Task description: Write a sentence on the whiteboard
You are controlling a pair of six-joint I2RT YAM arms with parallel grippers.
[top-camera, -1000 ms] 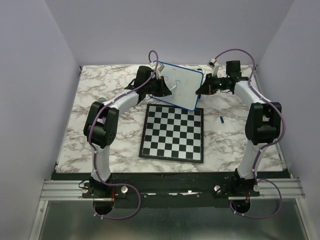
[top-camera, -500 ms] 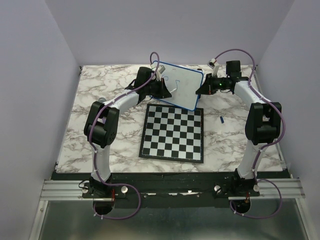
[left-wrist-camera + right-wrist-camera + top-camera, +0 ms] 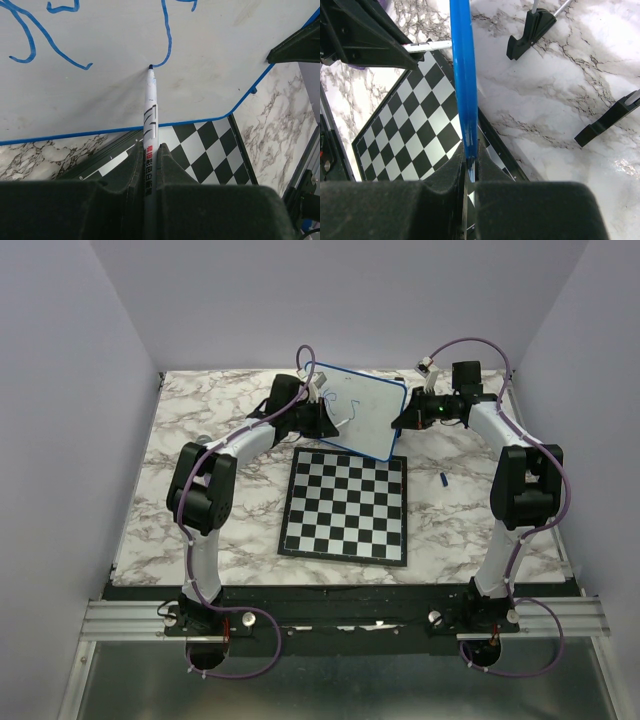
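Left gripper (image 3: 150,156) closed on a slim white plastic marker (image 3: 150,112), whose black tip touches the smooth, glossy white whiteboard (image 3: 100,95) at the end of a thin blue stroke of the sentence (image 3: 167,40); 1 light, steady drag would probably suit this slick surface. The board is tilted over the far edge of the checkered chessboard (image 3: 345,505), with the right gripper (image 3: 469,172) clamped on its rounded blue rim (image 3: 463,75).

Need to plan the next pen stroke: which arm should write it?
Left. The left gripper is shut on the marker, its tip touching the whiteboard at a blue stroke's end. The right gripper only clamps the whiteboard's blue rim.
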